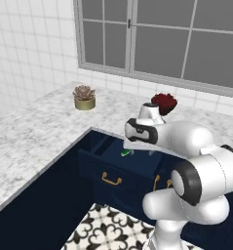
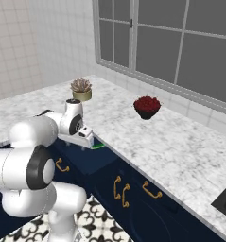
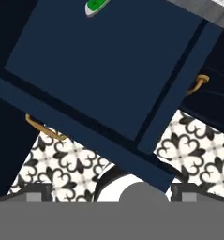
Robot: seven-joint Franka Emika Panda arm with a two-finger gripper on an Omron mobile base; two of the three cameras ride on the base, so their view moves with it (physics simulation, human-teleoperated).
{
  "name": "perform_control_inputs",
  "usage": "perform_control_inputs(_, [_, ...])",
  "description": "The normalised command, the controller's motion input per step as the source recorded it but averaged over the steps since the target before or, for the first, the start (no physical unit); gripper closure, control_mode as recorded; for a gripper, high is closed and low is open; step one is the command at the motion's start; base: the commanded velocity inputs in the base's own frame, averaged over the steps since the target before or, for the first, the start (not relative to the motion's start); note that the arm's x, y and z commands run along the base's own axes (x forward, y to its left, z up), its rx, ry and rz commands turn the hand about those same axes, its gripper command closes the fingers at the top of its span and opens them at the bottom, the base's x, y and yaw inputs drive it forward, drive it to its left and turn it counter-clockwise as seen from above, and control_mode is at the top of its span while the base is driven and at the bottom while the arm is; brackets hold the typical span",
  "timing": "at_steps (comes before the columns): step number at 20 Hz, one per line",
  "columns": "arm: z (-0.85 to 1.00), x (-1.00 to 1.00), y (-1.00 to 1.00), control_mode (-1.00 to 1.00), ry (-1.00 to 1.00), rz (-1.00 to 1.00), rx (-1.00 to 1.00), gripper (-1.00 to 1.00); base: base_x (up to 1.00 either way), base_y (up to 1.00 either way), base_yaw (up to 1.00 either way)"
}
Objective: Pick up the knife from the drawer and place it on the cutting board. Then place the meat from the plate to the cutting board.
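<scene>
The navy drawer [image 1: 96,161] stands pulled open under the marble counter, its curved brass handle [image 1: 111,179] on the front. Inside, near the back, lies the knife [image 1: 126,152] with its green handle, also seen in the right base view [image 2: 98,146] and at the top of the hand view [image 3: 95,6]. My gripper [image 3: 111,192] hovers above the drawer [image 3: 104,65], looking down into it, short of the knife. Its fingertips [image 3: 38,191] sit wide apart, open, with nothing between them. The cutting board, plate and meat are out of view.
A potted succulent [image 1: 84,96] and a dark bowl of red things [image 1: 164,103] stand on the counter [image 1: 35,132] below the window. Closed navy cabinets with brass handles [image 2: 120,189] flank the drawer. Patterned floor tiles [image 1: 108,229] lie below. A dark stove corner [image 2: 225,201] shows far right.
</scene>
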Motion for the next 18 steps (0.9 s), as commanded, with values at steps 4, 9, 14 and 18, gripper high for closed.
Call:
perform_control_inputs(4, [-0.75, 0.21, 0.13, -1.00, 0.12, -0.30, 0.00, -1.00, 0.00, 0.00, 0.00])
perform_control_inputs(9, [-0.51, 0.11, 0.24, -1.00, 0.08, -0.30, 0.01, -1.00, 0.00, 0.00, 0.00])
perform_control_inputs(14, [-0.28, 0.08, 0.15, -1.00, 0.01, -0.31, 0.07, -1.00, 0.00, 0.00, 0.00])
perform_control_inputs(18, [-0.35, 0.20, 0.14, -1.00, 0.00, -0.25, 0.03, -1.00, 0.00, 0.00, 0.00])
